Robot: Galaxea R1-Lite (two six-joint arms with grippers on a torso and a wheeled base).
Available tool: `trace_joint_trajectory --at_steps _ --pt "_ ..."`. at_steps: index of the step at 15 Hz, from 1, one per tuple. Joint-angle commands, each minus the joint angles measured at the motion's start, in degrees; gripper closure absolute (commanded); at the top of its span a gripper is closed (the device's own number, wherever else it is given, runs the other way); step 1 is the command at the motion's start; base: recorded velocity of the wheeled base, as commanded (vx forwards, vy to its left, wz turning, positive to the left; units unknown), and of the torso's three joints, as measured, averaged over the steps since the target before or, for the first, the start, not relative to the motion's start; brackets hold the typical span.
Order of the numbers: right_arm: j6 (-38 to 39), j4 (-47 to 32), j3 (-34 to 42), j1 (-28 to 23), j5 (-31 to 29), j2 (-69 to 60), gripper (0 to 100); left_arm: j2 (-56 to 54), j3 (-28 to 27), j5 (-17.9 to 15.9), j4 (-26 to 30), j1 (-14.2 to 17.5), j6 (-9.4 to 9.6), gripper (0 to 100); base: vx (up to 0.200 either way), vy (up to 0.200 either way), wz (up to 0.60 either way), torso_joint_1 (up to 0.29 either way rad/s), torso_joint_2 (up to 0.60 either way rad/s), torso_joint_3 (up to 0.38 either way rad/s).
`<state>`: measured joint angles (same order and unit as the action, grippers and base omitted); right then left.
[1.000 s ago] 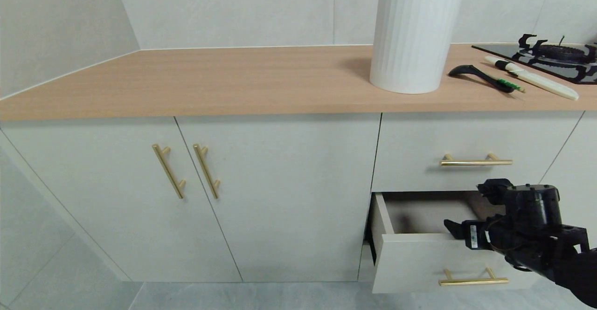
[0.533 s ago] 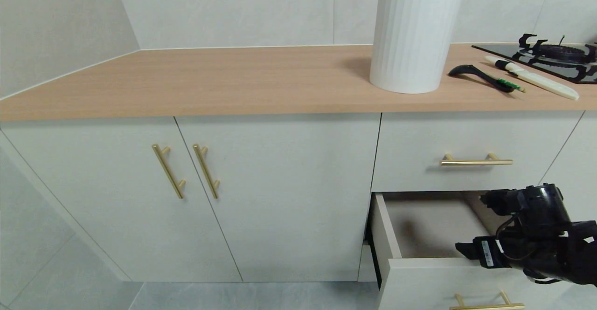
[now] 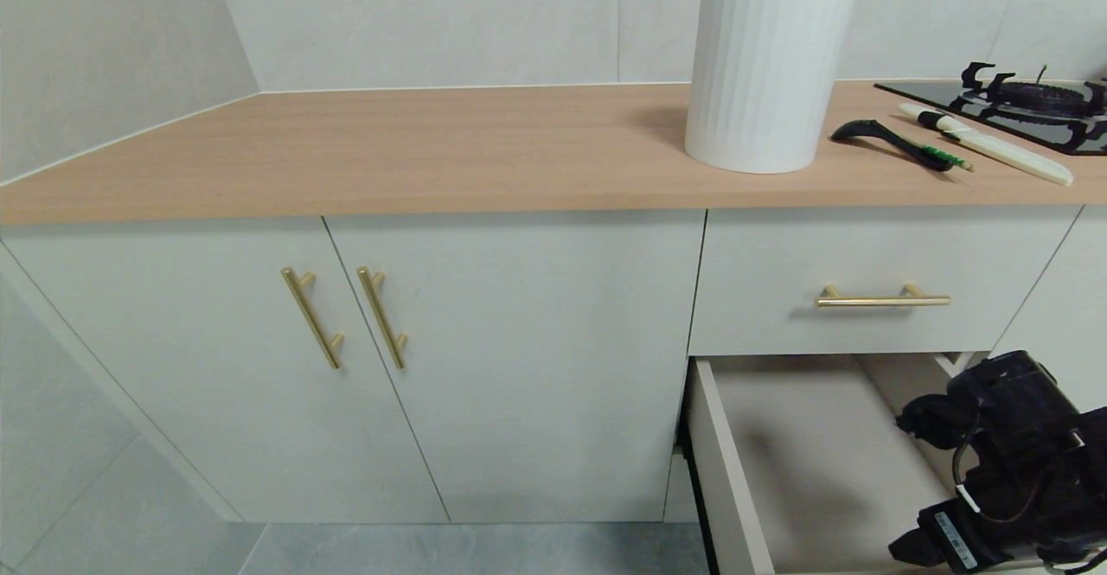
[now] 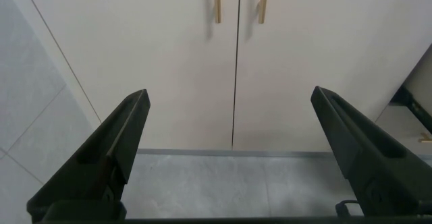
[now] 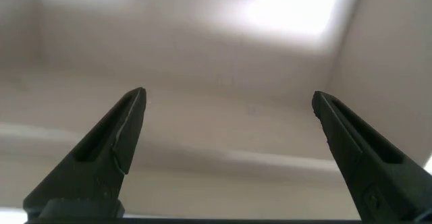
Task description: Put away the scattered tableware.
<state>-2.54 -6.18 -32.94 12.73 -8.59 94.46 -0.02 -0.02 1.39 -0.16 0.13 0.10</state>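
Note:
On the wooden countertop point(image 3: 432, 151) at the right lie a black ladle point(image 3: 886, 140) and a long white utensil with a black part point(image 3: 995, 148). Below them the lower drawer point(image 3: 722, 463) stands pulled far out, its beige inside bare. My right gripper point(image 3: 918, 549) is low at the drawer's front right; its fingers are open over the drawer's inside point(image 5: 223, 62), with nothing between them point(image 5: 229, 116). My left gripper point(image 4: 229, 116) is open and faces the double cabinet doors point(image 4: 236, 62) and the floor.
A tall white ribbed container point(image 3: 765, 56) stands on the counter left of the ladle. A black gas hob point(image 3: 1029, 104) sits at the far right. The upper drawer point(image 3: 882, 300) is closed. Two gold handles point(image 3: 346, 316) mark the closed cabinet doors.
The lower drawer has slid much farther out toward me. My right gripper has moved back with its front.

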Motion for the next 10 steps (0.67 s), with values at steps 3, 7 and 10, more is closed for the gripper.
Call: trace_joint_trajectory --at_steps 3,7,10 --pt "-0.2 -2.6 0.2 3.4 -0.1 -0.1 0 0.0 0.0 0.0 0.0 0.0 -0.01 0 0.0 0.0 0.0 0.0 0.0 0.0" --pt "-0.1 -8.7 0.2 6.6 -0.3 1.0 0 0.0 0.0 0.0 0.0 0.0 -0.01 0 0.0 0.0 0.0 0.0 0.0 0.0" --pt "0.0 -10.5 0.0 7.6 -0.5 1.2 0 0.0 0.0 0.0 0.0 0.0 -0.01 0 0.0 0.0 0.0 0.0 0.0 0.0"
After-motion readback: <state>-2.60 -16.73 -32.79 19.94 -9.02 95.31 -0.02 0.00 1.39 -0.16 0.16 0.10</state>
